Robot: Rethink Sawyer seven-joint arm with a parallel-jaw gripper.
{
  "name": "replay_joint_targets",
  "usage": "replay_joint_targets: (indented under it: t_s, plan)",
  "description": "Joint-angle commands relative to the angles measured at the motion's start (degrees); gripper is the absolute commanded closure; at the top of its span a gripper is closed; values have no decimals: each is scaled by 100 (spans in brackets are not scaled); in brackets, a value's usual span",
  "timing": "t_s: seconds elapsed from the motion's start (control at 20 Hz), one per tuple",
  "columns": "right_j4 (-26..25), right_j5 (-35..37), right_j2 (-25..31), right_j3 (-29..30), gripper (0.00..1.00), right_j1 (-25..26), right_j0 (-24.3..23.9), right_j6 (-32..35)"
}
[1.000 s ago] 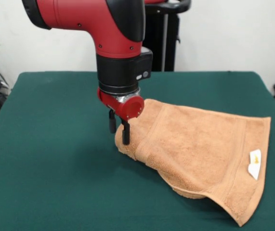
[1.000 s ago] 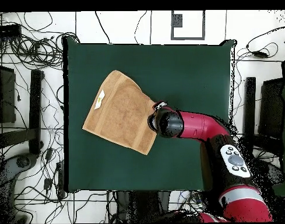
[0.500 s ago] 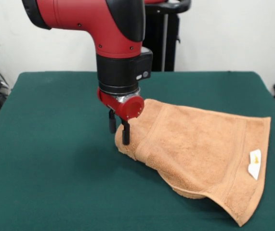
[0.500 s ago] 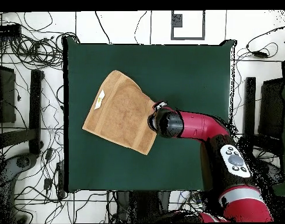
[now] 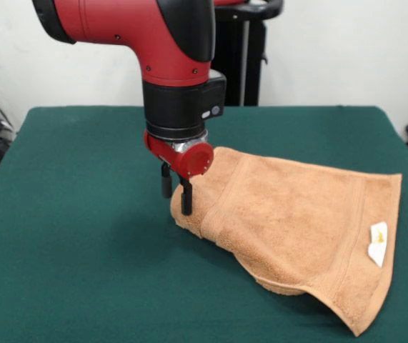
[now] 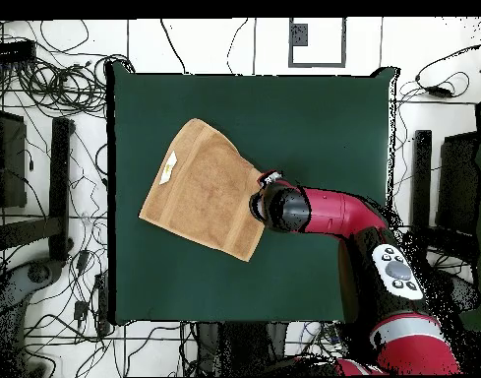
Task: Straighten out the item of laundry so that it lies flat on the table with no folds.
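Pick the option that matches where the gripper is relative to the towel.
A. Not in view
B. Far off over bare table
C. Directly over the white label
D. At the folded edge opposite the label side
D: the gripper stands at the towel's doubled-over edge, while the label lies near the opposite edge.

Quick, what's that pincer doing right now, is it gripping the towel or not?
Pincer: open, holding nothing; its two black fingers hang at the folded edge of the towel.
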Motion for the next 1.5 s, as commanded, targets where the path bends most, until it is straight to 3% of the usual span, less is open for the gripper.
replay_joint_targets:
  t_s: [0.05,1.5]
  plan:
    - [-221,-189,394,220,0,440,94,-281]
    - [-428,-530,347,618,0,490,-67,-267]
